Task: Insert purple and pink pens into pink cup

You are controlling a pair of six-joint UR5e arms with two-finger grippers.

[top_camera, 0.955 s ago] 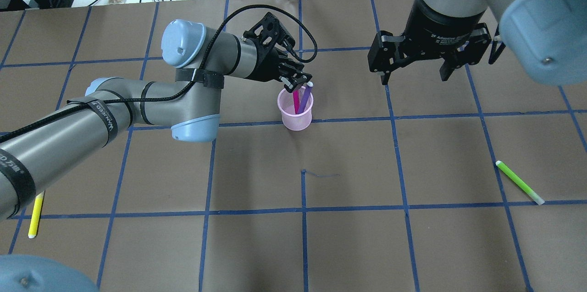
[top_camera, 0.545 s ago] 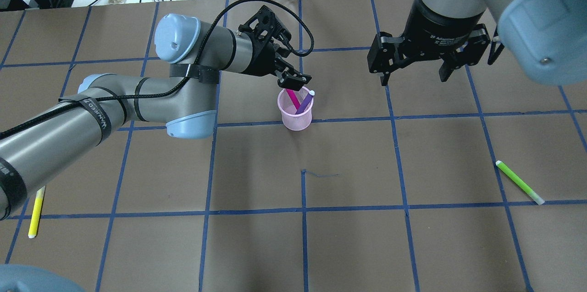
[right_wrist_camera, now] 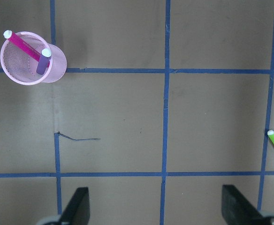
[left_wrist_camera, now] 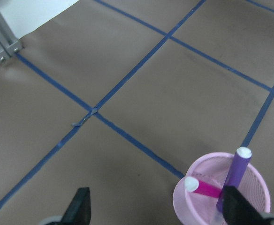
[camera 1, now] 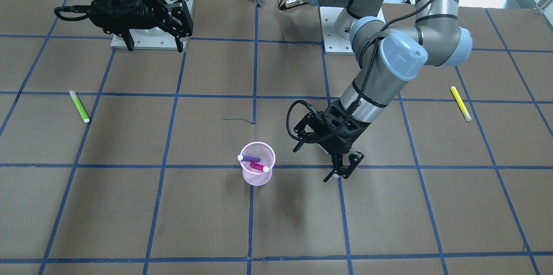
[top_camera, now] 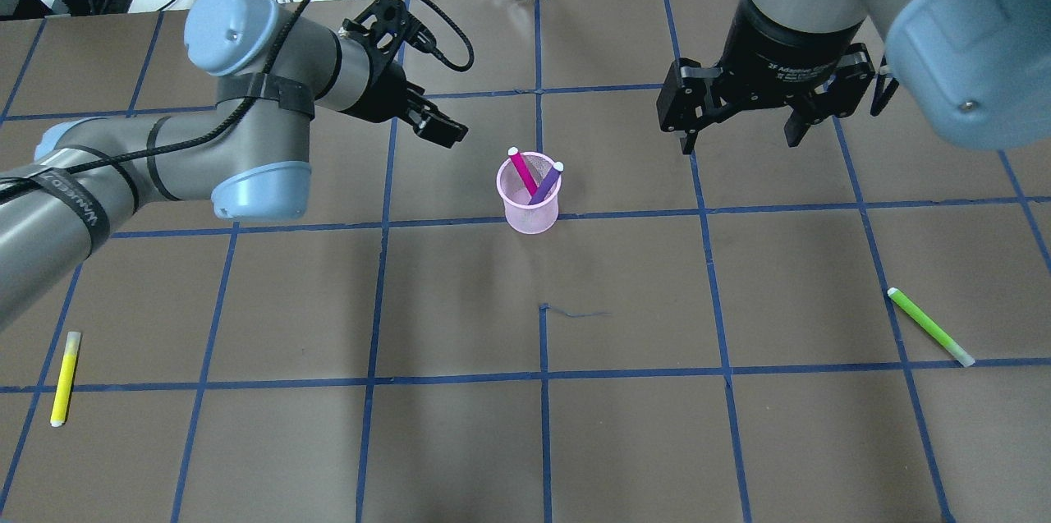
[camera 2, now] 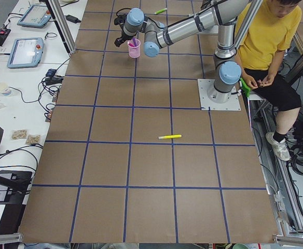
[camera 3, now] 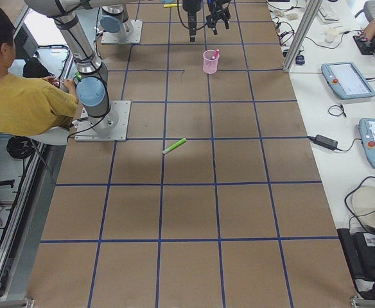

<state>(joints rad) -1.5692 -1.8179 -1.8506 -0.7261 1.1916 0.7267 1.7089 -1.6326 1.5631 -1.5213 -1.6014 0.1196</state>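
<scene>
The pink mesh cup (top_camera: 530, 219) stands upright near the table's middle. The pink pen (top_camera: 520, 172) and the purple pen (top_camera: 547, 182) both stand in it and lean on its rim, white caps up. My left gripper (top_camera: 443, 129) is open and empty, to the left of the cup and apart from it. Its wrist view shows the cup (left_wrist_camera: 178, 200) low at the right with both pens in it. My right gripper (top_camera: 739, 137) is open and empty, held high to the right of the cup. Its wrist view shows the cup (right_wrist_camera: 57, 65) at the top left.
A yellow pen (top_camera: 64, 379) lies at the near left of the table and a green pen (top_camera: 930, 327) at the near right. Blue tape lines grid the brown table. A person in a yellow shirt (camera 2: 265, 31) sits behind the robot bases.
My left gripper was over the cup at the pink pen's top. It has drawn back to the left, away from the cup. The pink pen now stands free in the cup.
</scene>
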